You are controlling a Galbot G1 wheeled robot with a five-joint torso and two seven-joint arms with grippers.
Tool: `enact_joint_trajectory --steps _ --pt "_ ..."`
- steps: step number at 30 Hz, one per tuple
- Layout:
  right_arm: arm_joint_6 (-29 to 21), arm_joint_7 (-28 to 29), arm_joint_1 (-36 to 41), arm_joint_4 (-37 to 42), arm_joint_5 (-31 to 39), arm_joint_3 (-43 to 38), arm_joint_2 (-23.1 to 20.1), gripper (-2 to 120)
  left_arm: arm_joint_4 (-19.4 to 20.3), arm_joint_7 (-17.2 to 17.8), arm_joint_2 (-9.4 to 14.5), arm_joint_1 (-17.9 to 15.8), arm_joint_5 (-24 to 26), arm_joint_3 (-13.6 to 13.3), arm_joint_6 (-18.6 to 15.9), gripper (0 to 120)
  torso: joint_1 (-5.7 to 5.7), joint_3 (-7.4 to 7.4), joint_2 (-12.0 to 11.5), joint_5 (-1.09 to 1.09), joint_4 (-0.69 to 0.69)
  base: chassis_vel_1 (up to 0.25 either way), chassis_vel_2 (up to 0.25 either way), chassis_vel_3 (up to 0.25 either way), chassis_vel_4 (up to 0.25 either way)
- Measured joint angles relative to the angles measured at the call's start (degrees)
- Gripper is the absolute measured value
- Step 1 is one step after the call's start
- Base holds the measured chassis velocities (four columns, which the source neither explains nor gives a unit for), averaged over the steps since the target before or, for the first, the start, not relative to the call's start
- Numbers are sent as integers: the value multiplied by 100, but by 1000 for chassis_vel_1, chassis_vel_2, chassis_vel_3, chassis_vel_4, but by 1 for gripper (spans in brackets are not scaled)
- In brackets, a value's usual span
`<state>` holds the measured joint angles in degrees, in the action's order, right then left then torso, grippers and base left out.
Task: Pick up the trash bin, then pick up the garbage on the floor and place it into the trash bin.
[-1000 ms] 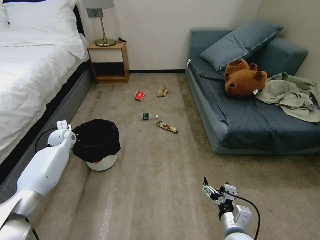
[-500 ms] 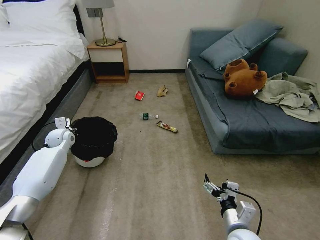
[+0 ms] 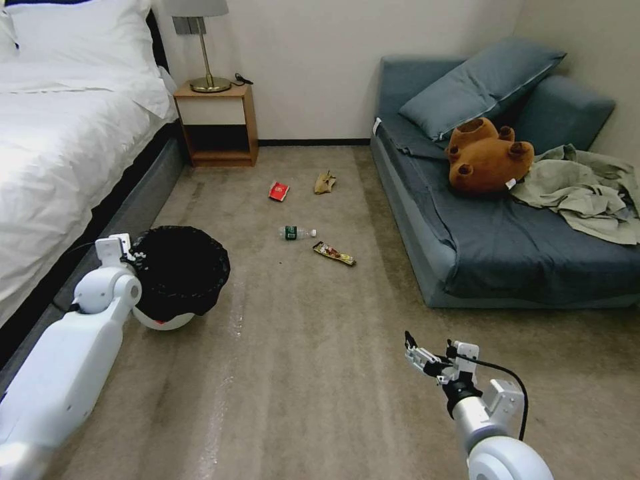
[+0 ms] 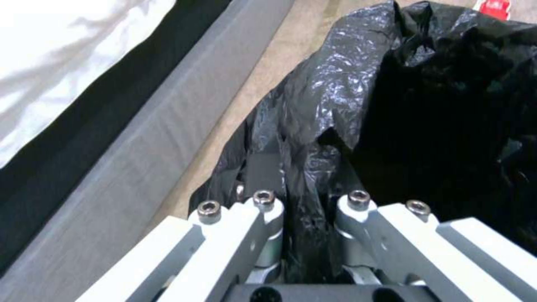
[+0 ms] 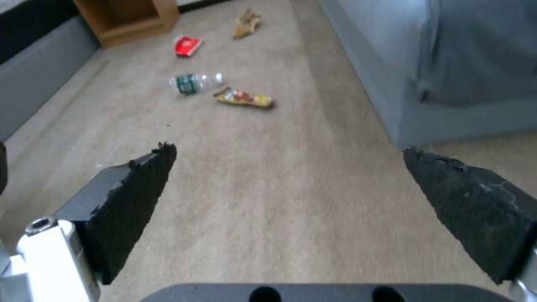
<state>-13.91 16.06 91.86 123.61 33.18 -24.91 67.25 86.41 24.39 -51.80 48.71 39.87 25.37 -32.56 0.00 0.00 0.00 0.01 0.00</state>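
By the bed (image 3: 60,153), L end effector (image 4: 305,201) is clamped on trash bin (image 3: 175,277) liner rim; bin now tilted, up vs 1 s ago, so pickup underway. R end effector (image 3: 427,360) jaws apart, idle. Bottle (image 3: 297,233), wrapper (image 3: 334,253) ahead; open carpet (image 3: 320,373) btwn bed and sofa (image 3: 507,260).

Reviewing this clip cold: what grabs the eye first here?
The left gripper is clamped on the bagged rim of the trash bin, which tilts beside the bed. Four litter pieces, including a bottle, lie on the carpet mid-room, while the right gripper hangs open nearer the robot.
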Motion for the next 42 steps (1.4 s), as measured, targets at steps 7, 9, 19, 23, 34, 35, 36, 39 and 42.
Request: enact_joint_trajectory --steps 7,9,19,23,34,35,36,39,42 --pt "91 -40 -189 -60 88 27 -419 100 828 106 62 773 -5 356 -73 7 0 0 1 0 0 0 0 0 0" --pt "99 -41 -274 -91 140 41 -537 100 1194 182 98 980 19 456 -109 7 0 0 1 -1 0 0 0 0 0" --pt "149 -43 -489 -183 260 100 -745 100 2149 274 370 1636 142 1031 -207 7 0 0 1 -1 -1 0 0 0 0" --pt "149 -45 -576 -196 292 154 -798 100 2316 267 479 1853 200 1302 -209 6 0 0 1 -1 0 0 0 0 0" --pt "48 -60 -723 -256 250 359 -795 100 2544 205 758 2217 496 1798 -235 6 0 0 1 -1 -1 0 0 0 0" --pt "48 -60 -723 -256 250 359 -795 100 2544 205 758 2217 496 1798 -235 6 0 0 1 -1 -1 0 0 0 0" --pt "46 -72 -718 -255 243 360 -807 100 2518 221 800 2198 545 1810 -249 6 0 0 1 -1 -1 0 0 0 0" --pt "63 -120 -713 -256 225 349 -847 100 2489 237 877 2175 589 1828 -258 6 0 0 1 -1 -1 0 0 0 0" --pt "132 -201 -715 -288 194 340 -869 100 2499 239 892 2177 595 1832 -264 6 0 0 1 -1 -1 0 0 0 0"
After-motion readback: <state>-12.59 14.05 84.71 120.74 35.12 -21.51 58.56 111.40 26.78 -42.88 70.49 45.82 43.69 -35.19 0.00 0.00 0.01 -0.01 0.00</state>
